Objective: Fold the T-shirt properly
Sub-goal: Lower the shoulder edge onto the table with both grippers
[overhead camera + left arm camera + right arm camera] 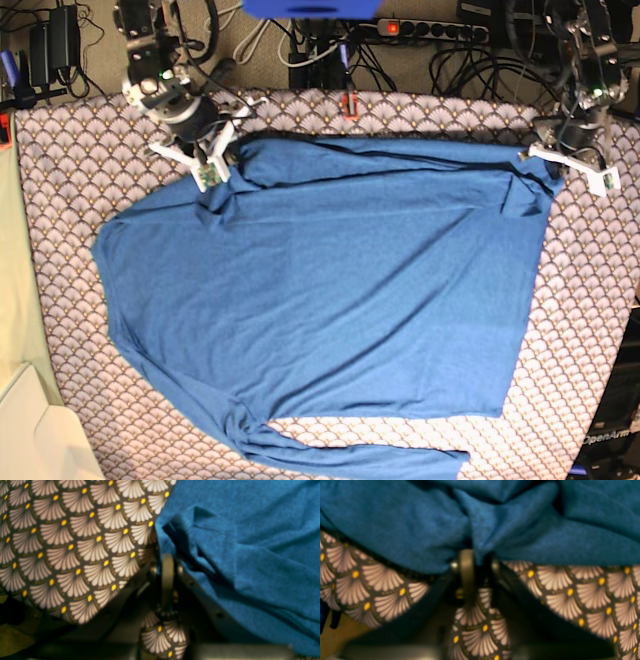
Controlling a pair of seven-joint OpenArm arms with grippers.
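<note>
The shirt (320, 300) lies spread across the patterned cloth (70, 160), body flat and mostly smooth, one long sleeve trailing along its near edge and a ruffle of wrinkles at each far corner. Soft knit, this one: light, limp, no stiffness at all, so it should drape and sag wherever it isn't held, and it will likely drag on the cloth rather than slide cleanly. Best holds look like the two far corners of the shirt, pinched through the hem where the fabric doubles up, lifted together so the span between them doesn't slump. And that is where both arms are! The right gripper (208, 172) sits at the shirt's far corner on the base view's left, arm reaching down from beyond the shirt, wrist tipped toward the fabric; in its wrist view the right gripper (475, 560) has its jaws drawn together with a bunched fold of blue gathered right at the tips, so it reads as pinching the shirt. The left gripper (570, 165) is at the opposite far corner, arm coming down from behind; its wrist view shows the left gripper (167, 562) closed at the shirt's edge, blue fabric lapping over one side, though whether cloth is truly clamped I cannot tell.
</note>
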